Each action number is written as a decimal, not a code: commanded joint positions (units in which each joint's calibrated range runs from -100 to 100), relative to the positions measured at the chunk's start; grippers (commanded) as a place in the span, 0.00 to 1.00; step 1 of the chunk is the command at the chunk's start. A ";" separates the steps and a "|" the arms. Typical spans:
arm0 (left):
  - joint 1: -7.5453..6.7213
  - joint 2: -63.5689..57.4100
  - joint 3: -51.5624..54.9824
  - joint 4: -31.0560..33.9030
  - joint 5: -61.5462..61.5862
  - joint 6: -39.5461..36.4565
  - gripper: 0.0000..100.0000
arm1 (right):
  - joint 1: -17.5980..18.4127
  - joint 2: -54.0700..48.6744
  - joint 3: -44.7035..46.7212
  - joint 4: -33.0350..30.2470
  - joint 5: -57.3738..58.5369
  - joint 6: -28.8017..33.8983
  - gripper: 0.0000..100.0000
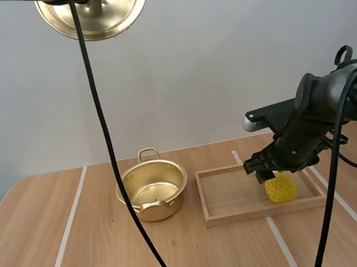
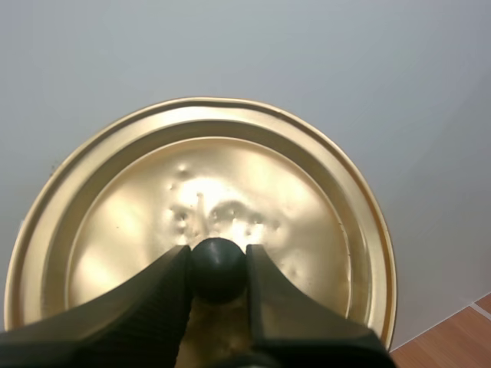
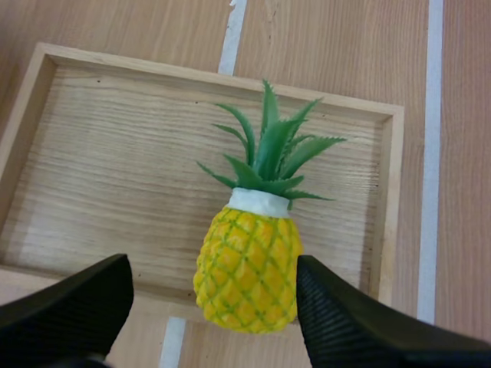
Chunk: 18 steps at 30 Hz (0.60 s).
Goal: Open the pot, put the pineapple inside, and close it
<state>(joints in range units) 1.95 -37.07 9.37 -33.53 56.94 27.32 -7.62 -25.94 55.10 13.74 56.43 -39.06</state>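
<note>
In the wooden tray, toward its right front corner — one pineapple, seemingly lying flat, leaves pointing to the far rim, body at the near rim. Our right gripper is the nearer one: jaws open, one finger on each side of the yellow body, across its long axis. Our left gripper pinches the knob of the lid, held high. The pot stands uncovered just left of the tray — nothing, we judge, bars the way.

Just one pot, one lid, one pineapple and one wooden tray; pot sitting beside the tray.
</note>
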 commanded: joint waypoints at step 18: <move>-0.16 -0.50 -0.59 -0.12 -1.96 -0.50 0.00 | -0.22 10.36 0.05 -2.05 -10.23 -0.41 1.00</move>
<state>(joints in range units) 1.95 -37.07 9.37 -33.53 56.94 27.32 -7.62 -16.86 55.10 12.46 49.37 -39.06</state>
